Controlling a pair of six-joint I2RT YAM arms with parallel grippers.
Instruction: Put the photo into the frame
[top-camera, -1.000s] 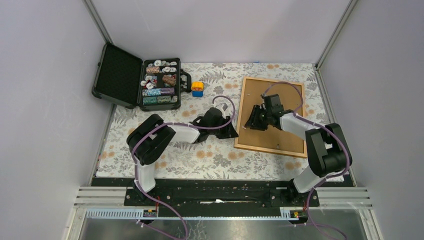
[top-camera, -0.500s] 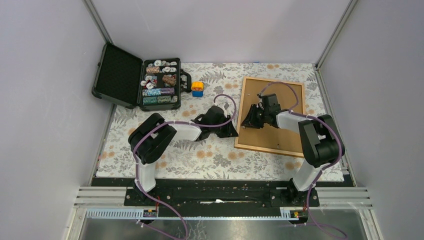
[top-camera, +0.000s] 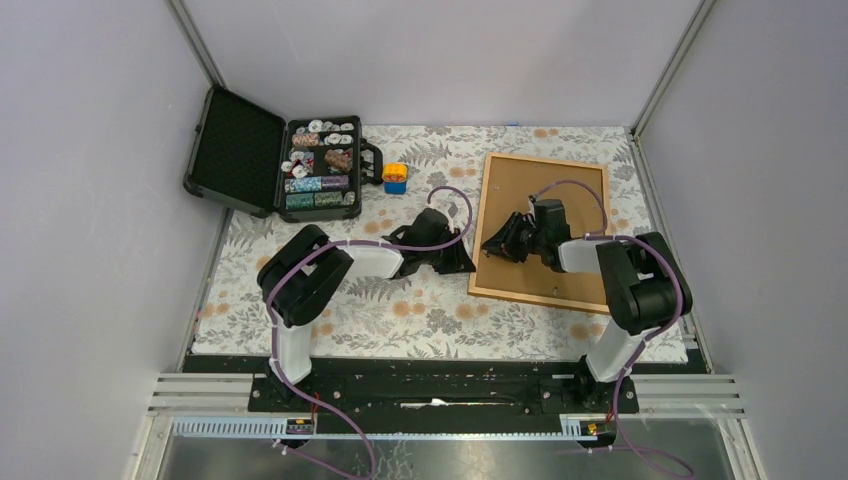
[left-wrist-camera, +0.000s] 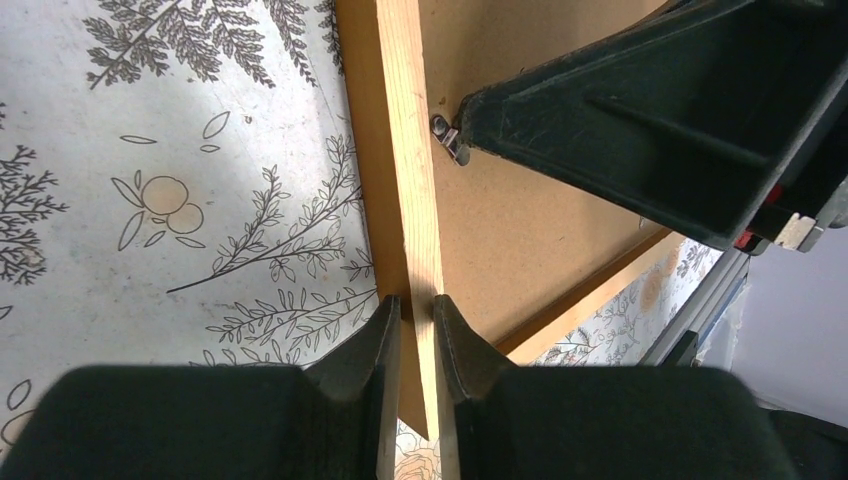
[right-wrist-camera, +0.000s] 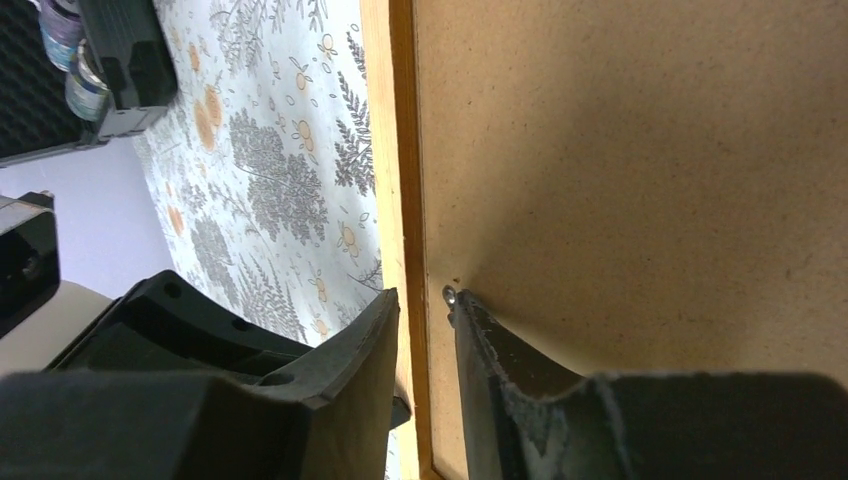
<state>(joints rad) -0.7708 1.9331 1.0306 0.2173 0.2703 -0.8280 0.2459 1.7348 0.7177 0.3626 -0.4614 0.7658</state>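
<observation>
Open black case (top-camera: 270, 165) beside a yellow-blue block (top-camera: 395, 177)

White-and-black arms (top-camera: 370, 263), purple cables (top-camera: 462, 205), black tools (left-wrist-camera: 412, 312) (right-wrist-camera: 425, 300)

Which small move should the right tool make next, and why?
Probably turn the small metal tab off the backing board with the right tool. The board sits in the frame, the tool's finger is at that tab, and the left tool straddles the frame's rail, steadying it.
</observation>
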